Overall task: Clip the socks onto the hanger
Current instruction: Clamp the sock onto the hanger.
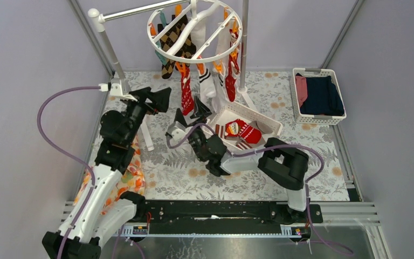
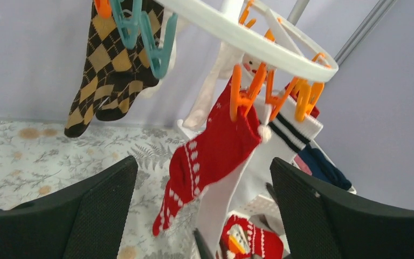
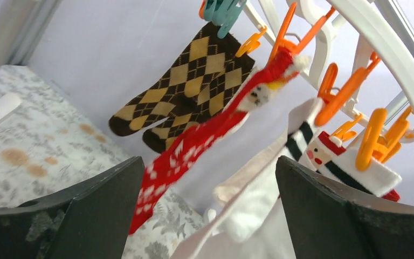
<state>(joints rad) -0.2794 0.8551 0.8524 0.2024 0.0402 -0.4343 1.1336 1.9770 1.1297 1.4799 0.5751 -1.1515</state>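
While the hanger (image 1: 194,59) hangs over the far middle of the surface (image 1: 175,175), its orange clips (image 2: 241,96) and teal clips (image 2: 156,46) carry several socks. An argyle pair (image 1: 168,66) hangs on the far left side. A red sock (image 1: 187,96) with white dots hangs from the near rim, and a white sock (image 1: 208,84) with a striped cuff is just right of it. A second red sock (image 1: 230,82) hangs further right.

Near and just right of the ring sits a white basket (image 1: 267,121) holding a red-and-white sock (image 1: 245,131).

The right end effector (image 1: 191,112) points up at the hanging socks from just below them, its fingers (image 3: 323,205) spread wide with nothing between them. Whether it touches the white sock cannot be told. The left end effector (image 1: 164,100) sits left of the red sock and apart from it, also wide open and empty.

A grey pole (image 1: 113,51) rises at the far left. An orange cloth (image 1: 133,171) lies under the left arm at the near left. A second basket (image 1: 315,70) at the far right holds navy and pink clothes (image 1: 321,96).
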